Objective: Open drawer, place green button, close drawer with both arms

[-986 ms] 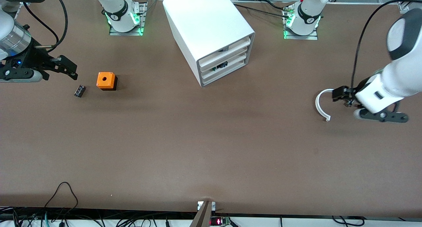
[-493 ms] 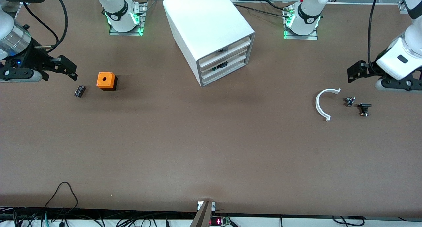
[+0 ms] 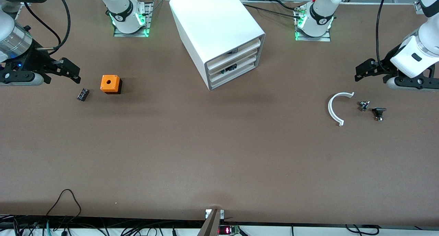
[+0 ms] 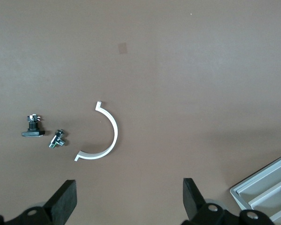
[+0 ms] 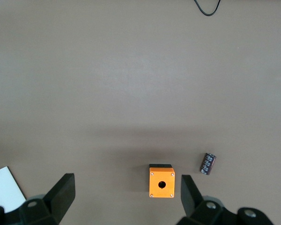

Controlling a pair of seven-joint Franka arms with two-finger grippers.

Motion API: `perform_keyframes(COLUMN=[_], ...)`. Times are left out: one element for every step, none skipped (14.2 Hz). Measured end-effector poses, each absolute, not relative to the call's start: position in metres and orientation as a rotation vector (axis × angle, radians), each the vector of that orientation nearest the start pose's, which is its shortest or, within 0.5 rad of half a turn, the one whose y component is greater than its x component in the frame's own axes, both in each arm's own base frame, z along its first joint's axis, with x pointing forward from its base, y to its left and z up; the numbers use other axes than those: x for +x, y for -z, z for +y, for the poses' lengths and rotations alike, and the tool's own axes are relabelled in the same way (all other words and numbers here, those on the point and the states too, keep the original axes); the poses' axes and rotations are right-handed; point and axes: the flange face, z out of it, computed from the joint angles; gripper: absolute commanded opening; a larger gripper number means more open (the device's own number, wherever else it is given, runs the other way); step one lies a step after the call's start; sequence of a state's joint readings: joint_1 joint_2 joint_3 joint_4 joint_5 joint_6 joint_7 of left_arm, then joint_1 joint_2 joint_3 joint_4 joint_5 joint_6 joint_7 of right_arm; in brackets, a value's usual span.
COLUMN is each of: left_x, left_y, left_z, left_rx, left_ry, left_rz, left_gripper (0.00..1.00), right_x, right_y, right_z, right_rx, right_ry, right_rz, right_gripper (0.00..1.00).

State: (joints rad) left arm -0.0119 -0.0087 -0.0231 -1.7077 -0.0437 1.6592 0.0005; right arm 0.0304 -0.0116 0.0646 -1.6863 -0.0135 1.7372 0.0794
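The white cabinet point(image 3: 216, 26) stands between the two arm bases, and its three drawers are all shut. The drawer point(image 3: 235, 76) is the lowest one; a corner of the cabinet front point(image 4: 267, 187) shows in the left wrist view. No green-capped button shows in any view. My left gripper point(image 3: 365, 69) point(image 4: 129, 199) hangs open and empty over the table at the left arm's end, above a white half-ring point(image 3: 332, 109) point(image 4: 110, 136). My right gripper point(image 3: 73, 72) point(image 5: 124, 194) hangs open and empty at the right arm's end, close to an orange cube point(image 3: 110, 83) point(image 5: 162, 182).
Beside the half-ring lie a small metal part point(image 3: 363, 105) point(image 4: 57, 139) and a black-capped part point(image 3: 378, 112) point(image 4: 33, 128). A small black component point(image 3: 82, 94) point(image 5: 207, 163) lies by the orange cube. Something dark sits in the gap above the middle drawer point(image 3: 229, 68).
My left arm has risen a little and drawn back toward its end of the table, uncovering the two small parts. The right arm has not moved.
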Motion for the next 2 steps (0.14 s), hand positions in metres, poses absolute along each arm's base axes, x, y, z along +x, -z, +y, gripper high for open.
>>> perform_keyframes(left_x=[0.5571,0.5593], left_y=[-0.5733,-0.5736], left_z=[-0.0228,-0.0225], left_rx=[-3.182,-3.182], left_ry=[-0.058,-0.056], left_rz=[0.047,0.046], left_gripper=[1.00,1.00], right_x=[0.5614,0.5614], right_y=[-0.5910,-0.5911], right_z=[0.0524,0.0525], right_rx=[-3.149,-3.148], right_ry=[0.100,0.101], right_rz=[-0.027,-0.027], right_gripper=[1.00,1.00])
